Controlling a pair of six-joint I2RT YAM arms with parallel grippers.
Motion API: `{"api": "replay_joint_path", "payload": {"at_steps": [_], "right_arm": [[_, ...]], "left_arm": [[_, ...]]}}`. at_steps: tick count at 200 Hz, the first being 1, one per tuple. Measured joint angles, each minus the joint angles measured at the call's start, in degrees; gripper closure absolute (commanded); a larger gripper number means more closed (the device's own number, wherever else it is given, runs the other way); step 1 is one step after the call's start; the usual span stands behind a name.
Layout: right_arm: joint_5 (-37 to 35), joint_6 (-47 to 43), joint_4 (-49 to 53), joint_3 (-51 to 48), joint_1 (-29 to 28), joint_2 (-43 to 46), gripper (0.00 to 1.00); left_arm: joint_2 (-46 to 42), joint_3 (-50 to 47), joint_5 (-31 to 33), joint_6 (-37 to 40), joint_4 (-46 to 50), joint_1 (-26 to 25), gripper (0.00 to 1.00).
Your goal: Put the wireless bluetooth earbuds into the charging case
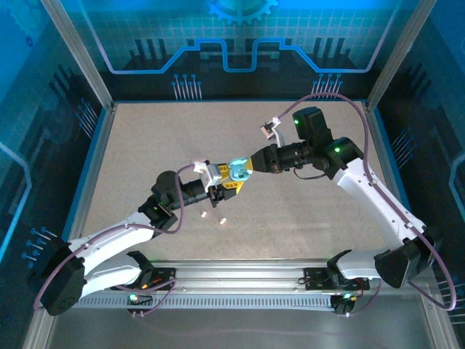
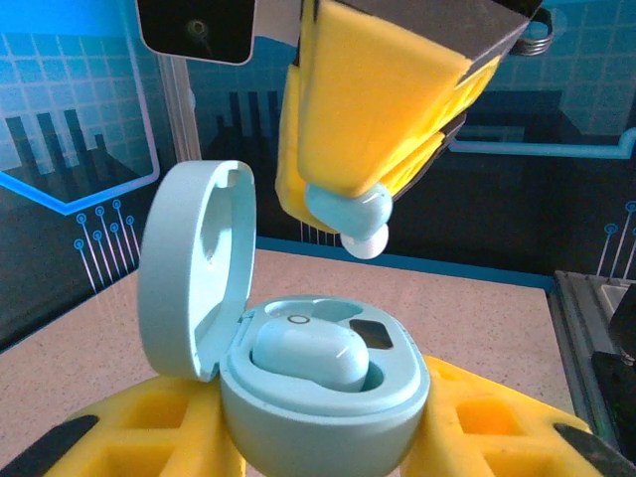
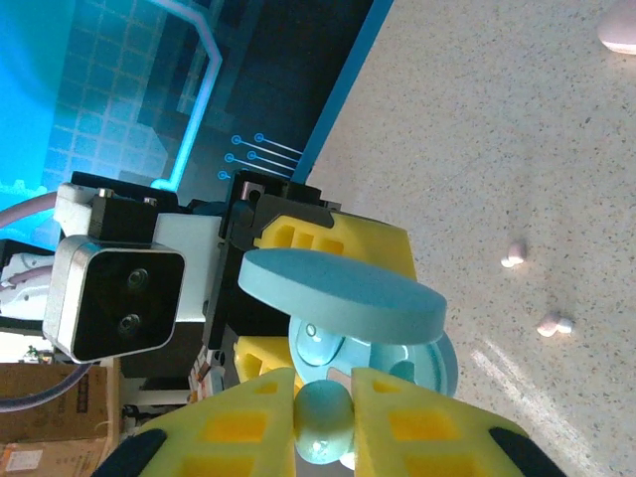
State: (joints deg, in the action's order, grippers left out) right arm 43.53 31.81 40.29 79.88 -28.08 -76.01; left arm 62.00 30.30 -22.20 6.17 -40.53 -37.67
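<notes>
Left wrist — glossy teal earbud (image 2: pixel 348 214) above oval case (image 2: pixel 318 417).

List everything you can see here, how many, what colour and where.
charging case: one, light teal, lid open, in the left gripper
seated earbud: one, light teal, inside the case
held earbud: one, light teal, just above the case
loose earbuds: two, pale pink-white, on the table
pale object: one, pinkish, on table, cut off
table: one, speckled beige
left gripper: one, yellow fingers, shut on the charging case
right gripper: one, yellow fingers, shut on the held earbud
</notes>
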Motion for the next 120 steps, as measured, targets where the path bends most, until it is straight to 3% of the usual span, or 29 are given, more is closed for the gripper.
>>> {"api": "replay_joint_path", "payload": {"at_steps": [120], "right_arm": [[0.1, 1.6, -2.4, -1.9, 0.0, -1.1, 0.8]], "left_arm": [[0.0, 0.5, -0.7, -0.2, 0.0, 0.0, 0.72]]}}
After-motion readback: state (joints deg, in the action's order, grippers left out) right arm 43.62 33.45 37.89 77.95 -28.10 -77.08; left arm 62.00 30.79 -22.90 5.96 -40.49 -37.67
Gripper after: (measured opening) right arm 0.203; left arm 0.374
